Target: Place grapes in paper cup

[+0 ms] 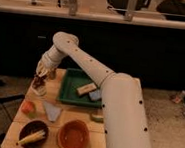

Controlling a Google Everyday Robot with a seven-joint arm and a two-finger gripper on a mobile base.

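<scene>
At the light wooden table's (pixel 74 112) left edge, the gripper (pixel 41 73) hung over the small white paper cup (pixel 39 89), the dark reddish-purple grapes (pixel 37 81) at its mouth, grip state untellable; a clean drop would need the bunch centred within the rim.

Two bowls (pixel 30 124) (pixel 73 137), one tray (pixel 67 87), one cup (pixel 39 89), seemingly under one claw (pixel 39 74).

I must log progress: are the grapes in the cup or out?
Cannot tell fully. The grapes are at the rim of the cup, directly under the gripper; how deep they sit is hidden.
</scene>
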